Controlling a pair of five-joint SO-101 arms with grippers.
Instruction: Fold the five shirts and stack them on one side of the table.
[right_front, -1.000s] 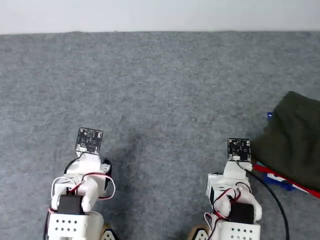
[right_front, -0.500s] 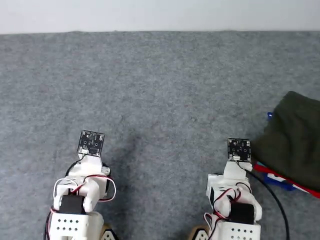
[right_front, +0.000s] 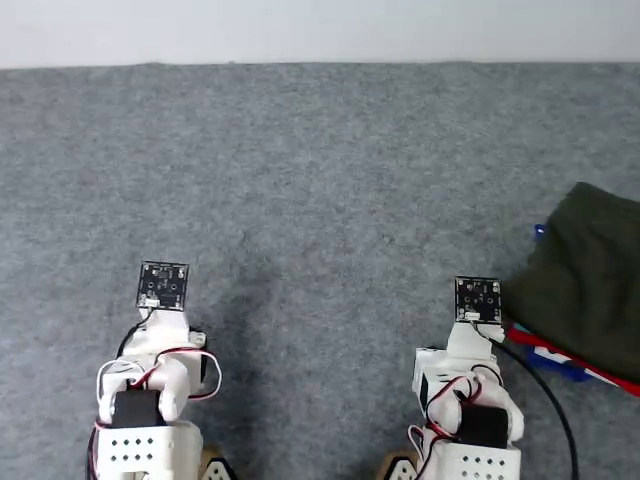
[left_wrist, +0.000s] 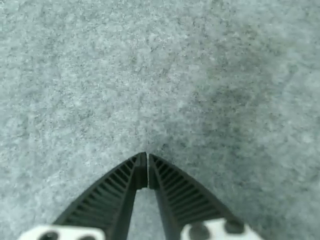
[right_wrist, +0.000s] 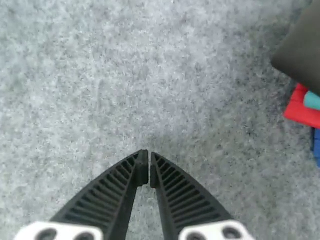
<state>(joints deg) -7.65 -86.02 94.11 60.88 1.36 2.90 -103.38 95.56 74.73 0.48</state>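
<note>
One pile of shirts (right_front: 590, 285), dark olive on top, red and blue underneath, lies just right of the black ribbed right gripper (right_wrist: 149, 156), so that arm's nearer. The black left gripper (left_wrist: 148, 159) is well apart. Both are clenched, holding nothing.

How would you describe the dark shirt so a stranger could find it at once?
Start at the grey table and look to its right edge, where a stack of clothes lies. The dark olive shirt is on top, over a red layer and a blue layer.

Left arm (right_front: 152, 375) tucked back, left end effector (left_wrist: 148, 158) closed, empty, right arm (right_front: 466, 385) tucked back, right end effector (right_wrist: 149, 154) closed, empty
</note>
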